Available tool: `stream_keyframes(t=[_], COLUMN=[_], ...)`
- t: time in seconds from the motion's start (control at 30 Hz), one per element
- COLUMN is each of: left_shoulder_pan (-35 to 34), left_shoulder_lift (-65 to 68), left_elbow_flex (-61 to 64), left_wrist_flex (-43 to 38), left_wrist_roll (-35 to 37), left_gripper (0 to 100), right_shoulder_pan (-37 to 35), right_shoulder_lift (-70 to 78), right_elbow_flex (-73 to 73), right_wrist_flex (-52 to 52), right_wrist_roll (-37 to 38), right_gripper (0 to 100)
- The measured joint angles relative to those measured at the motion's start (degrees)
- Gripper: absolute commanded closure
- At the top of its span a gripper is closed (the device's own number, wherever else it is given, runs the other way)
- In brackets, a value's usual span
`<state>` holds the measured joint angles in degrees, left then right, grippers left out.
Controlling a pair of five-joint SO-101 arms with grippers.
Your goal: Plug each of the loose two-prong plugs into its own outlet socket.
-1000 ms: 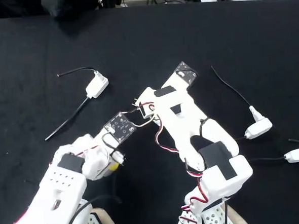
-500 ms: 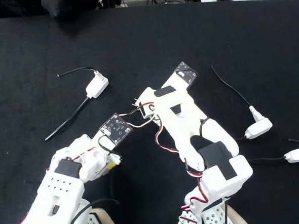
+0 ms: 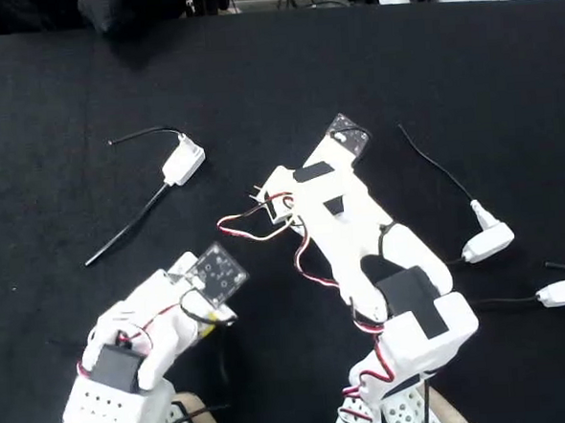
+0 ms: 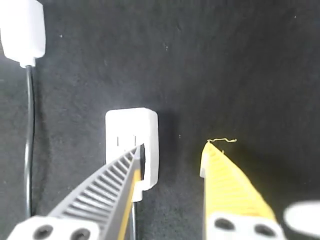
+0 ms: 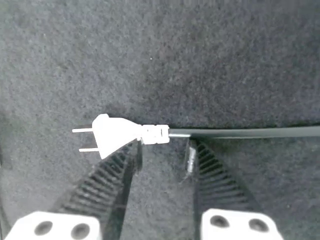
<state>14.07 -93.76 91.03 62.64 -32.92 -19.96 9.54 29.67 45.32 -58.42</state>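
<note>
One plug (image 5: 116,138) just beyond tips of spread R hand (image 5: 163,150).

smooth white plastic plug (image 5: 116,136) on matt, fuzzy black cloth (image 5: 225,60).

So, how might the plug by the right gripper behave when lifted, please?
The plug looks small, so it is probably light. Its thin cord will likely trail limply and tug. Its smooth plastic may slip.
</note>
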Motion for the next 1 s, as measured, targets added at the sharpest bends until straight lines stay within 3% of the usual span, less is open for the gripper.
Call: stream_keyframes(t=[0.13,0.33,0.43,0.53,0.67,1.0], left_shoulder_pan=[-2.4,-3.7,-3.7,-3.7,-3.7,-4.2], left_shoulder_lift=[-5.5,-6.4,-5.8,-1.8,8.8,48.7], left_elbow_flex=[4.7,4.7,3.2,-0.8,-8.9,-18.2], left_wrist_flex=[1.5,2.9,2.9,2.0,-0.1,-16.7], left_wrist_roll=[-4.8,-5.8,-3.5,0.4,6.1,6.8], left_gripper=[80,79,73,74,75,75], right_shoulder_pan=[0.0,0.1,0.2,0.2,1.7,2.1], right_shoulder_lift=[0.0,0.0,0.0,0.0,0.0,0.0], right_elbow_flex=[-0.2,-1.1,-1.3,-1.4,-1.4,-1.4], right_wrist_flex=[1.1,5.8,6.8,7.0,8.1,8.4], right_wrist_roll=[0.0,0.2,0.2,0.2,0.2,0.2], right_gripper=[83.2,83.2,83.2,83.2,83.2,83.2])
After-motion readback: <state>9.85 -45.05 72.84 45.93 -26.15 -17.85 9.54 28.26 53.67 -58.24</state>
